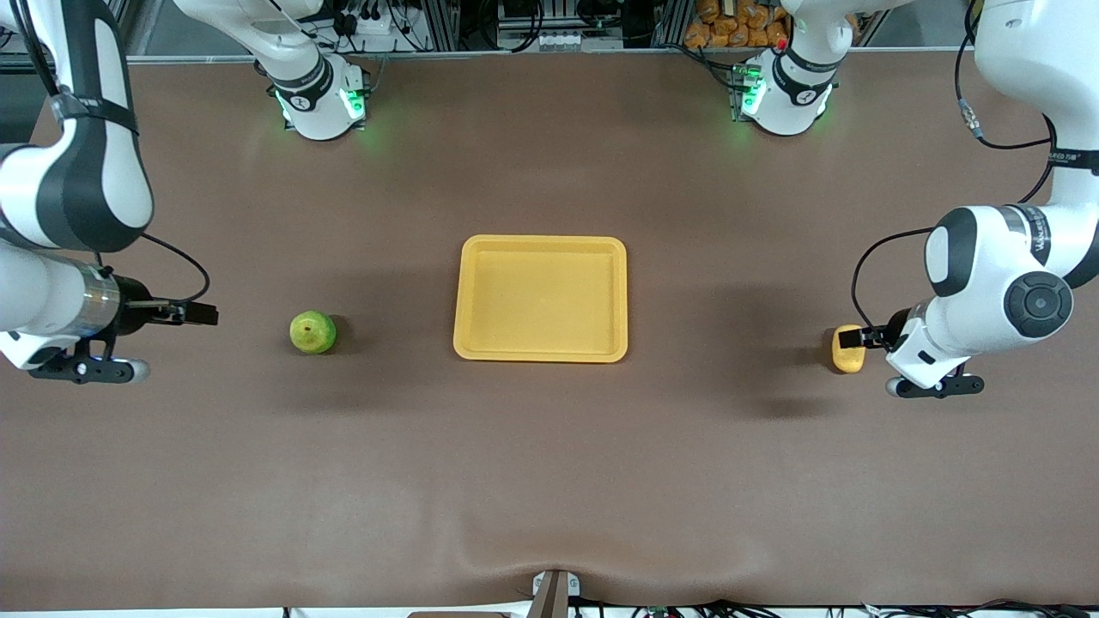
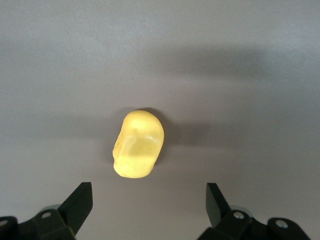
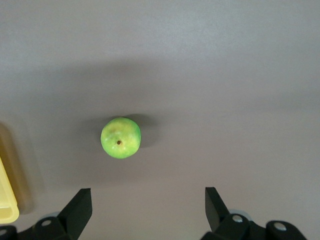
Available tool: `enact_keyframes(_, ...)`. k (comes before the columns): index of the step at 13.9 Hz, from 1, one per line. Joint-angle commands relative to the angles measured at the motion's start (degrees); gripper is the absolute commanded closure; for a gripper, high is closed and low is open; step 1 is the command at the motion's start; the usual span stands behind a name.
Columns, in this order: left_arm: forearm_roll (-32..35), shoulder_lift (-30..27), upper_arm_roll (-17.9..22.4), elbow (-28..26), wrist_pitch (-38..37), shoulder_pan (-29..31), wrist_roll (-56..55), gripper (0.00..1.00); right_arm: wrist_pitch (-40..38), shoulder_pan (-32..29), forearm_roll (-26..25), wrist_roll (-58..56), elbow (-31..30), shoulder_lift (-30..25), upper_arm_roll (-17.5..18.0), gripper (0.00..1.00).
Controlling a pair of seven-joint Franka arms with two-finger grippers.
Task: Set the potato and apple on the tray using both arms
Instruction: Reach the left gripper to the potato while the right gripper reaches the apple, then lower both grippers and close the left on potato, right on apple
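Observation:
The yellow-orange tray [image 1: 541, 242] lies at the table's middle with nothing in it. The round green apple [image 1: 312, 332] sits beside it toward the right arm's end, stem dimple up [image 3: 120, 138]. The oblong yellow potato [image 1: 847, 352] lies toward the left arm's end. My left gripper [image 1: 865, 336] hovers over the potato's edge, open, and the potato [image 2: 138, 145] shows just ahead of its empty jaws [image 2: 149, 200]. My right gripper [image 1: 203, 314] hangs open over bare table, apart from the apple, holding nothing [image 3: 148, 200]. A tray corner [image 3: 6, 202] shows in the right wrist view.
The two arm bases [image 1: 319, 103] [image 1: 786, 99] with green lights stand along the table's robot edge, with cables and clutter past it. A small metal bracket [image 1: 554, 592] sits at the table edge nearest the front camera. The brown table cover [image 1: 549, 463] is slightly wrinkled there.

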Motion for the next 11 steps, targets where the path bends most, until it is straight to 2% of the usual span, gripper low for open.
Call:
enact_keyframes(1,1.2,0.9,-0.3,-0.3,1.5,0.8,-0.4,0.00,1.7,0.2,0.8,-0.3,-1.4,0.5,0.0,0.00)
enact_keyframes(7,1.5,4.9,-0.3,-0.3,5.0,2.1,0.7,0.00,3.8,1.2,0.8,-0.3,-1.7,3.3,0.0,0.00)
enact_keyframes(11,3.4,6.9,-0.3,-0.3,6.2,2.2,0.7,0.00,8.2,1.7,0.8,-0.2,-5.3,3.5,0.0,0.00)
